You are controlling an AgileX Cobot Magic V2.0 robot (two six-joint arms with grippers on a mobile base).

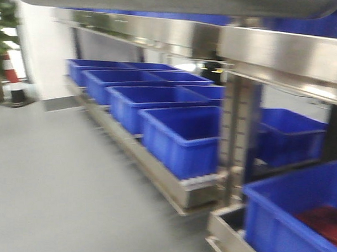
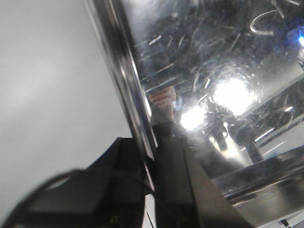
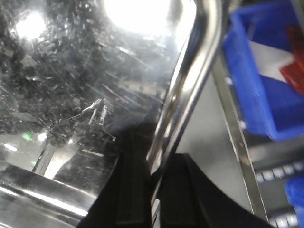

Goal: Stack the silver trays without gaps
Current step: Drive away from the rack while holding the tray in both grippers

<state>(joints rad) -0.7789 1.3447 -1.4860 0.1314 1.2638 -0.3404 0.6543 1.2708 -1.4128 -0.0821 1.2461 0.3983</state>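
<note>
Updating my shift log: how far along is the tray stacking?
Done: one shiny stainless-steel tray is picked up. In hand: the left claw and right claw each clamp its rim, holding it above the front camera, near the blue plastic bins. Left: no second tray shows, so nesting it flush is not yet done.

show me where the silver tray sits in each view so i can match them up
Exterior front-facing: the silver tray is the blurred grey band along the top edge.
Left wrist: fills the right side; left claw pinches its rim, bottom centre.
Right wrist: fills the left side; right claw pinches its rim, bottom centre.
Shared landmark: blue bin holding something red, front view bottom right, right wrist top right.
</note>
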